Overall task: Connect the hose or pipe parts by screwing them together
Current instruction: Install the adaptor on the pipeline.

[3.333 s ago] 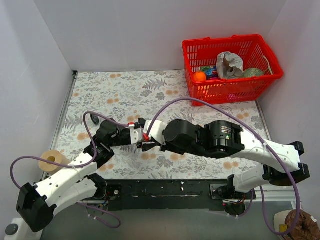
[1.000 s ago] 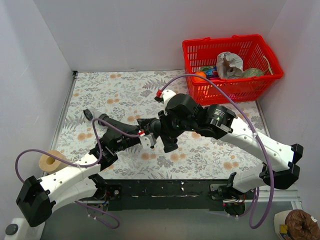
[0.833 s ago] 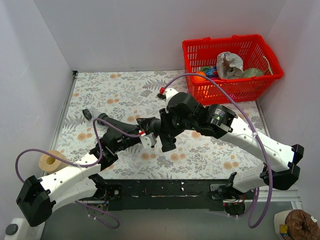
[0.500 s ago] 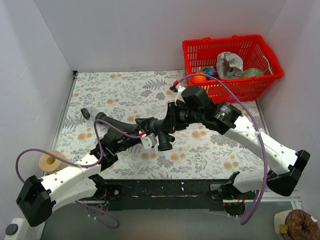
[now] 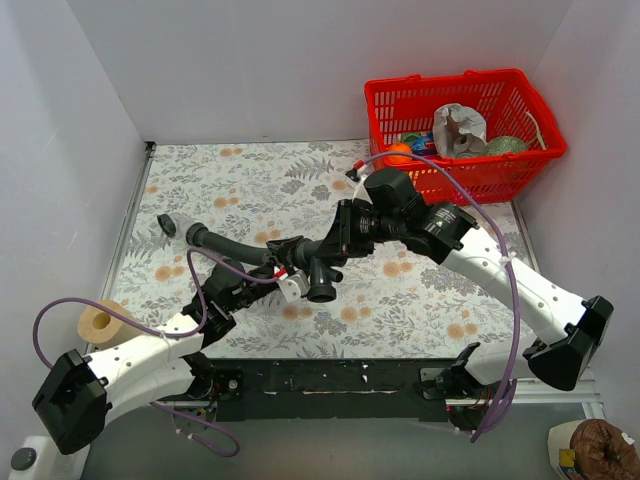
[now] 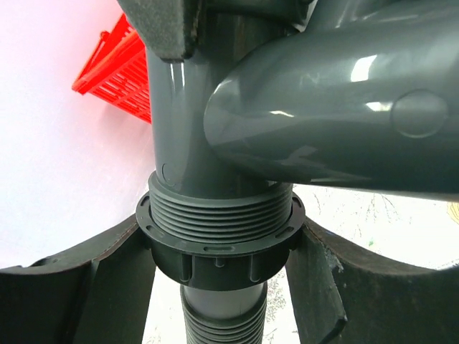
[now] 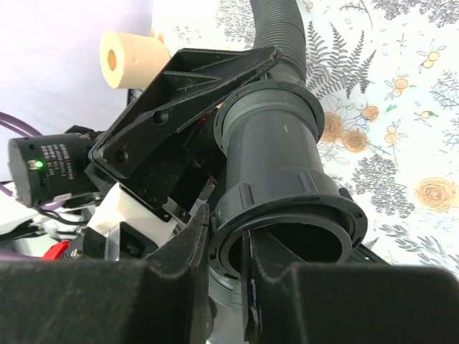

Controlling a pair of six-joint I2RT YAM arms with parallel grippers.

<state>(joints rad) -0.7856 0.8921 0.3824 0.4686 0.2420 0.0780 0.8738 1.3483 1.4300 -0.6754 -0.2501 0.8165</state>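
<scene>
Grey T-fitting [image 7: 276,165] rim is pinched between my right gripper [image 7: 228,240] jaws; my left gripper [image 6: 219,251] jaws clamp the hose [image 7: 283,36] by its threaded collar [image 6: 215,215].

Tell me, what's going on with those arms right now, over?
Left gripper shut on hose collar. Right gripper shut on T fitting rim. Fitting seated at collar, threads showing. Red basket far off, nothing seen blocking.

Enclosed by plain white walls [image 5: 250,70] left, far and right; floral-patterned bench [image 5: 240,175] between, evenly lit, black rail [image 5: 330,378] along near edge.
</scene>
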